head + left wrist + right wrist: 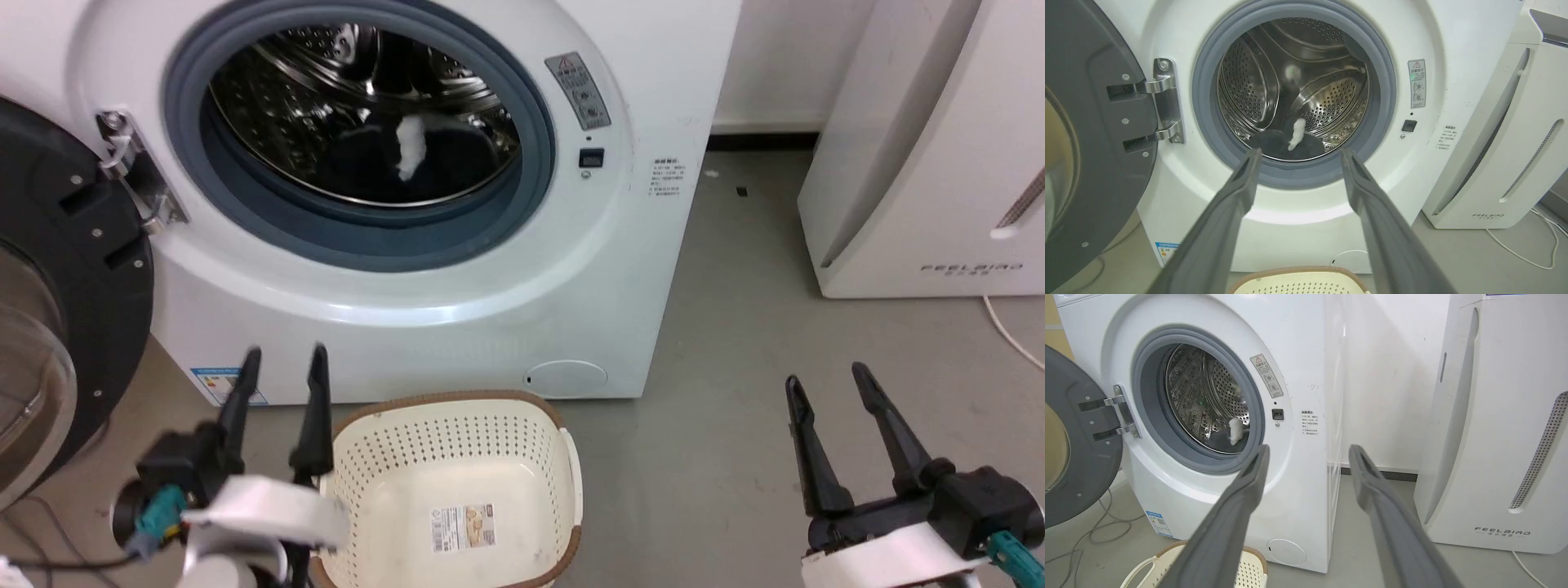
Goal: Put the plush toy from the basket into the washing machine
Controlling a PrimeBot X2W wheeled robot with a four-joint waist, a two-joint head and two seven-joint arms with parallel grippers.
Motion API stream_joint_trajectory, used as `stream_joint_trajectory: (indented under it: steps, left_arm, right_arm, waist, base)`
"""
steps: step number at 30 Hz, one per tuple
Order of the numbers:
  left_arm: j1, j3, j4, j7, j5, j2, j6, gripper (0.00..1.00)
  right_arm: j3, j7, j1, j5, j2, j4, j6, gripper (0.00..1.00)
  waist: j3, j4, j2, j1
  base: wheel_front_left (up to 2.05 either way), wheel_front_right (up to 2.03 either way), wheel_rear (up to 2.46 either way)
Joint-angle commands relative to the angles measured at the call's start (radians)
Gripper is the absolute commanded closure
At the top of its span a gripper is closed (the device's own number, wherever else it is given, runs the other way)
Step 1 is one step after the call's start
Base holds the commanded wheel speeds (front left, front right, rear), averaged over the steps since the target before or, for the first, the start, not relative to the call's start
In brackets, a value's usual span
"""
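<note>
Fingers of left gripper (285, 349) and right gripper (824, 374): spread, empty, lower corners; plush toy (392, 159): inside washing machine (571, 269), upper centre; basket (457, 402): empty, bottom centre; placing apparently complete, only withdrawal left.

White FEELBIRD appliance (922, 147), seemingly its cable (1008, 331), grey floor (718, 327)

Low and well apart, left tool (285, 349) and right tool (825, 374), fingers of each parted, pointing forward.

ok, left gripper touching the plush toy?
Apart. In the head view the left gripper hangs open low by the basket, while the plush toy lies inside the washing machine, well beyond the fingertips.
</note>
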Motion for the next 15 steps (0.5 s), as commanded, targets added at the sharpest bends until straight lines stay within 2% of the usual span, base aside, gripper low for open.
stream_joint_trajectory:
  steps: [1,10,15]
  left_arm:
    - [0.054,0.000,-0.018,-0.005,0.019,-0.013,0.004,0.00]
    - [0.189,0.013,-0.035,-0.005,0.077,-0.066,0.008,0.00]
    - [0.217,0.027,-0.021,-0.005,0.107,-0.098,-0.012,0.00]
  right_arm:
    - [0.003,-0.004,0.027,0.009,0.000,0.004,-0.001,0.00]
    - [0.017,-0.004,0.073,0.033,0.000,0.011,-0.001,0.00]
    - [0.026,-0.004,0.078,0.039,0.000,0.017,-0.001,0.00]
  waist:
    - [-0.026,0.009,0.0000,0.0003]
    - [-0.066,0.005,0.0000,0.0003]
    - [-0.072,0.005,0.0000,0.0003]
  base:
    - [0.00,0.00,0.00]
    - [0.00,0.00,0.00]
    - [0.00,0.00,0.00]
